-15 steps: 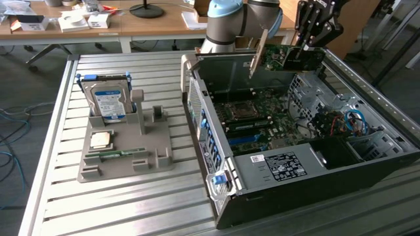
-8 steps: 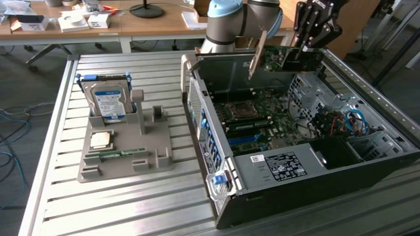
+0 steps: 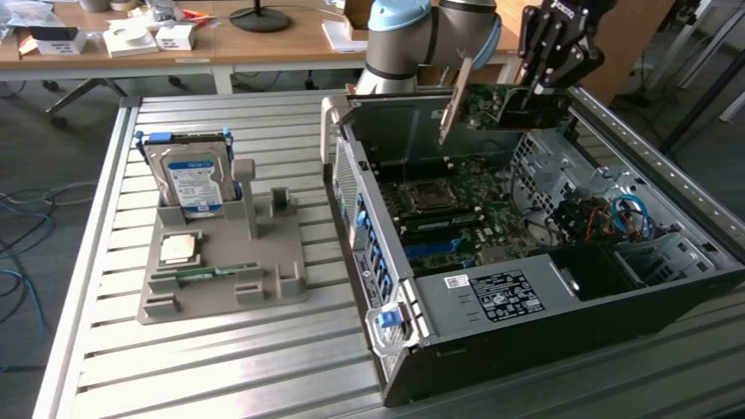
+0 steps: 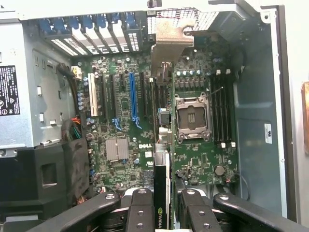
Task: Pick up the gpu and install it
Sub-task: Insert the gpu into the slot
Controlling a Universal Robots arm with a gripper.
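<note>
The gpu, a thin flat green and dark circuit card with a pale silver metal bracket strip on one end, is held in the air by the black multi-fingered gripper of the pale blue and grey robot arm. The gripper is partly closed, and the card is clamped on edge between its fingers, as is seen in the wrist view, where the card runs edge-on away from the pads towards its bracket. The card is hung above the far end of the open dark metal computer case, which is laid on its side at the exterior view's right, and it is kept clear of the green motherboard beneath; no contact with any slot is seen. In the wrist view a long blue expansion slot is found beside the card's line, and the square silver processor socket on the card's other side. At the exterior view's left, well apart from the case, a grey moulded plastic holder is placed on the slatted silver metal table. A silver hard drive with a blue and white label is propped upright at the holder's far end; a square processor chip and a narrow green memory stick are laid nearer.
</note>
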